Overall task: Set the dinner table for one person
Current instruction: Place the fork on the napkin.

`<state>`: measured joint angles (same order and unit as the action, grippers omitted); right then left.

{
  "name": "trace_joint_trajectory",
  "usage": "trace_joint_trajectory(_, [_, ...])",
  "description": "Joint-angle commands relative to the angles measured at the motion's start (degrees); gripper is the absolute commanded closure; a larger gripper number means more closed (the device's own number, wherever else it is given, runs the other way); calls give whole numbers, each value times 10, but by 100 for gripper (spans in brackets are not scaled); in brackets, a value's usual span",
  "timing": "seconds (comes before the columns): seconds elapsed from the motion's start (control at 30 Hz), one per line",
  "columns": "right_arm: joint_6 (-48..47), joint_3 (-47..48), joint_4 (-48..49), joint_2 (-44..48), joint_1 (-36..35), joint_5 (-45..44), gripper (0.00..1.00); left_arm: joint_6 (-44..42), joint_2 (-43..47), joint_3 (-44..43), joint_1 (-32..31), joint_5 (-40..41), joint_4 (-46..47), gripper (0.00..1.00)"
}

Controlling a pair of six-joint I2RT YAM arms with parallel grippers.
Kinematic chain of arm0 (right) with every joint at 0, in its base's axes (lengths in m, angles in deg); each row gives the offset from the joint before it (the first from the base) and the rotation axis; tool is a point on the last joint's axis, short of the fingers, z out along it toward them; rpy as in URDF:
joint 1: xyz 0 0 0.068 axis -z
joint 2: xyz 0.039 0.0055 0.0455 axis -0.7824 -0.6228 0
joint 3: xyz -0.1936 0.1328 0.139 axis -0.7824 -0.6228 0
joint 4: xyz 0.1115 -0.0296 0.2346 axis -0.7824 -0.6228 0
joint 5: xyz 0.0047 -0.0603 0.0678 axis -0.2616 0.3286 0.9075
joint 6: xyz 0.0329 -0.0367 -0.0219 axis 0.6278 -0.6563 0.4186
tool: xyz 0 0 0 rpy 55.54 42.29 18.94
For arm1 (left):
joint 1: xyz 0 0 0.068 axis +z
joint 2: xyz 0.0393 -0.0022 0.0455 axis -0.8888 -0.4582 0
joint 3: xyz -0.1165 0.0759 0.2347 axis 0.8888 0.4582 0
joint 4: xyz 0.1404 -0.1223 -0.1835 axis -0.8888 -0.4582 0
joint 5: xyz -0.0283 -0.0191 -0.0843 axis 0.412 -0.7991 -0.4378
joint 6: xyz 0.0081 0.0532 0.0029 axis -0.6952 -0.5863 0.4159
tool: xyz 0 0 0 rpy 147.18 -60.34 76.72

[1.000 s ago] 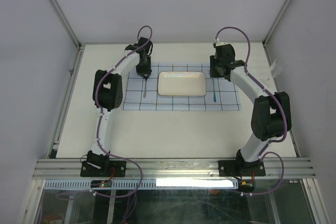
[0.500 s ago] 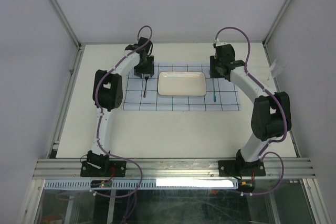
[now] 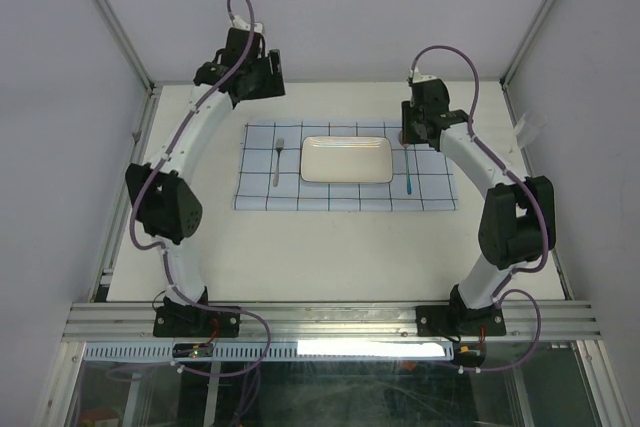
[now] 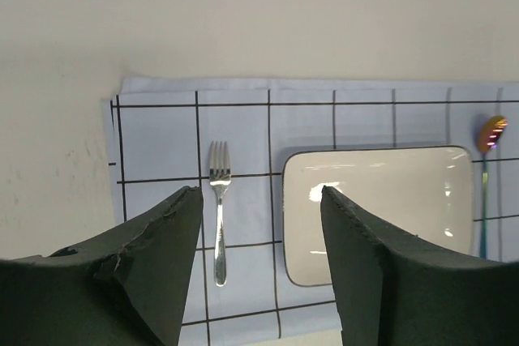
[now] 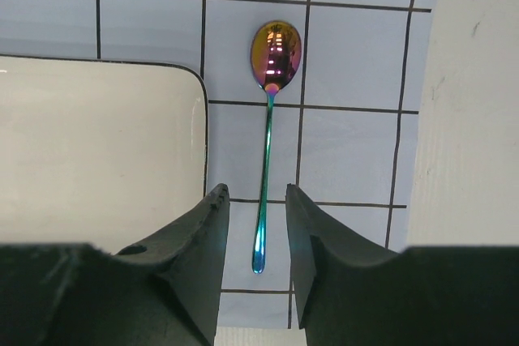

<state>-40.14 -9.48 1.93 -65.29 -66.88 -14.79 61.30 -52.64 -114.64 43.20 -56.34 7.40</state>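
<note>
On the cream-white dinner table (image 3: 300,247) lies a pale-blue grid cloth (image 3: 300,195) with a white rectangular plate (image 3: 346,159) at its middle. A silver fork (image 3: 277,162) lies flat on the cloth left of the plate. An iridescent spoon (image 3: 410,175) lies to the plate's right. My left gripper (image 3: 258,77) hangs high over the table's left side, open and empty. In its wrist view the left gripper (image 4: 259,192) looks down on fork (image 4: 217,224) and plate (image 4: 377,208). My right gripper (image 5: 255,190) hovers open above the spoon (image 5: 268,143), clear of it.
Aluminium rails (image 3: 330,322) edge the table at the front, and white walls close it in at the back and sides. Bare tabletop (image 5: 470,119) shows right of the cloth (image 5: 349,151). The plate's rim (image 5: 199,119) sits close left of the spoon.
My left gripper opened and let go of the fork, then rose almost straight up. The fork now lies free on the cloth. The right arm barely moved.
</note>
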Motion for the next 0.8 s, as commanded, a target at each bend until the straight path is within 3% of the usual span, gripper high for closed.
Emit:
trace_joint_trajectory(0.0, [-14,51,2,50,2,-30,62,12,124,96,-4,-49,110,39])
trace_joint_trajectory(0.23, [-26,77,-22,72,3,-76,59,43,255,324,-5,-96,289,38])
trace_joint_trajectory(0.43, [-29,115,-44,66,7,-116,46,57,330,466,-4,-104,393,37])
trace_joint_trajectory(0.77, [-22,184,-96,34,41,-163,41,88,382,580,-4,-118,464,34])
